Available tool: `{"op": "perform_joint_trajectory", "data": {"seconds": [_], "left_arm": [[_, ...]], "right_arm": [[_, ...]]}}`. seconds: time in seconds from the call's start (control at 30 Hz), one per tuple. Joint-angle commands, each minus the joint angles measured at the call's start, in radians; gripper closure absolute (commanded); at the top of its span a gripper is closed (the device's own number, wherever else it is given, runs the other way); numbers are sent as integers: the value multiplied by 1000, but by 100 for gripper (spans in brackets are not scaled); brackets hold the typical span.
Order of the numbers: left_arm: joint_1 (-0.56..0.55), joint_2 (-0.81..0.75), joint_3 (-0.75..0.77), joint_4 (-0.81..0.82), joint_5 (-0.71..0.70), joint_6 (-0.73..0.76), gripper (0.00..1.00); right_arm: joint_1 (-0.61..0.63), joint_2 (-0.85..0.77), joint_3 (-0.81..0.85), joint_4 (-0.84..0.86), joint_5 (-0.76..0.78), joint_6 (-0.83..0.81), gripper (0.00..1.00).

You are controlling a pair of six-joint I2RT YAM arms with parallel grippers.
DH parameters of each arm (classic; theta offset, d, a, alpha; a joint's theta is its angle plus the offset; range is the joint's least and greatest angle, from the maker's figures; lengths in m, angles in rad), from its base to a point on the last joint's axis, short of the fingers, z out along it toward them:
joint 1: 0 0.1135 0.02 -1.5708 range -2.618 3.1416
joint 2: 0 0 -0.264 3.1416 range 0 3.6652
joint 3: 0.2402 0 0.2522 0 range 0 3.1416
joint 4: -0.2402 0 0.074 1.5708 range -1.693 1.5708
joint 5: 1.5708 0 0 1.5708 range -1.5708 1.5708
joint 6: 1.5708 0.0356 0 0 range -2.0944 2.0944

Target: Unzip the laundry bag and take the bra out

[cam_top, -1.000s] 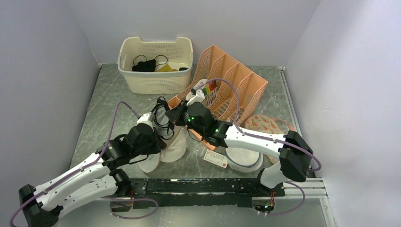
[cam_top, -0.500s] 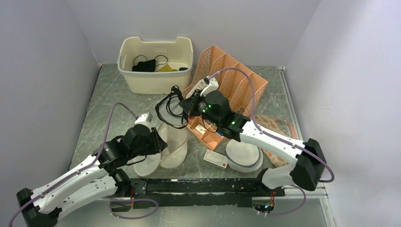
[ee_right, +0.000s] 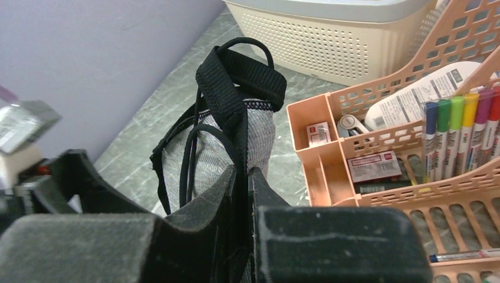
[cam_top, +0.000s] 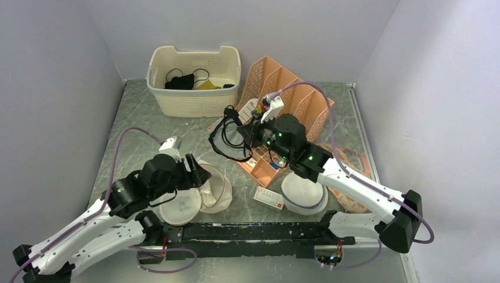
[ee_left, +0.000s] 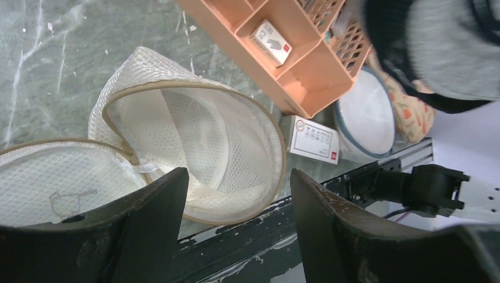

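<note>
The left arm is reaching forward low over the worktop [cam_top: 141,118], with the left gripper [cam_top: 197,170] tilting downward, its jaws standing wide apart and gripping nothing. The right arm is stretching up and to the left across the middle, and the raised right gripper [cam_top: 250,131] is pinching its jaws together on the bra [ee_right: 227,112].

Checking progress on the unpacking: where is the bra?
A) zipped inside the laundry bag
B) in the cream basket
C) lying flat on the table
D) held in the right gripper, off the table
D: the right gripper is shut on the bra, hanging apart from the opened laundry bag.
</note>
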Motion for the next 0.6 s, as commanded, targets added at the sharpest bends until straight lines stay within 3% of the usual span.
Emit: {"op": "perform_joint_trajectory", "data": {"seconds": [0.0, 0.23, 0.57], "left_arm": [[-4, -16, 62, -18, -25, 21, 24], [-4, -37, 112, -50, -70, 33, 20], [-4, -86, 178, -124, -135, 36, 16]], "right_arm": [[-7, 37, 26, -7, 29, -65, 100], [-40, 259, 250, -13, 265, -123, 97], [-134, 597, 554, 185, 266, -181, 90]]}}
